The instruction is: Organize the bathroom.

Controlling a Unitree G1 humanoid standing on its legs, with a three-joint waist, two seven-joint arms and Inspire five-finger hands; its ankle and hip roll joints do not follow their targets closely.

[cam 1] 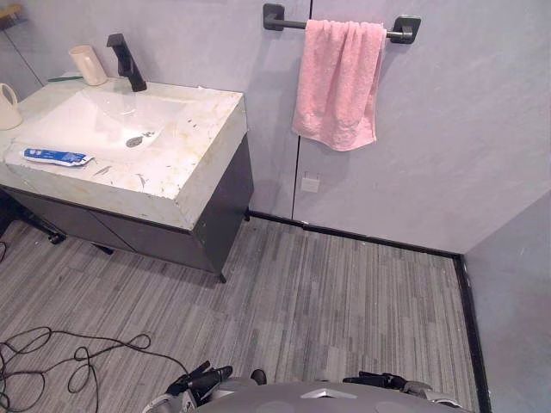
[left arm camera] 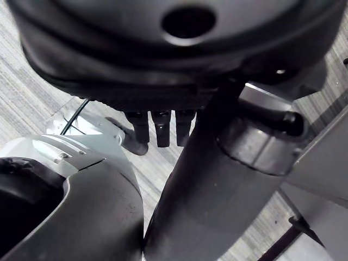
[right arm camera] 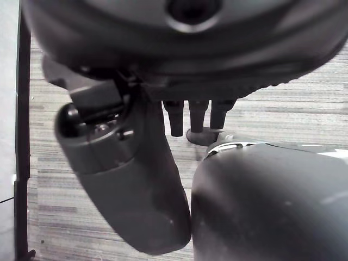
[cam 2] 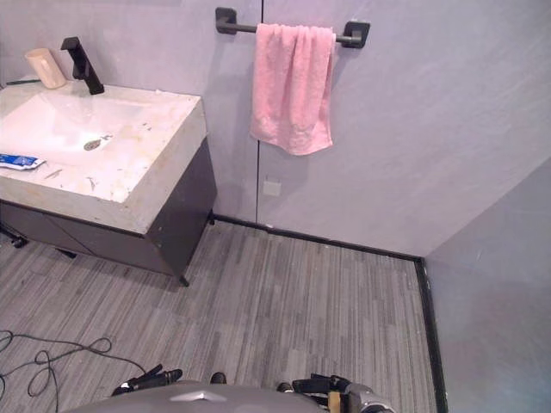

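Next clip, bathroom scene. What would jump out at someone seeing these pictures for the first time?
The pink towel draws the eye first, draped over a dark bar on the grey wall, to the right of the sink. Next comes the pale marble-look vanity at the left, with a black faucet at its back edge, a beige cup beside the faucet and a blue and white tube lying on its front rim.

Marble sink counter (cam 1: 202, 146), toothpaste tube (cam 1: 57, 157) at front, beige cup (cam 1: 88, 64) at back

Pink towel (cam 1: 337, 82) draped over wall bar (cam 1: 288, 23); toothpaste tube (cam 1: 57, 157), seemingly, flat on sink counter (cam 1: 185, 163).
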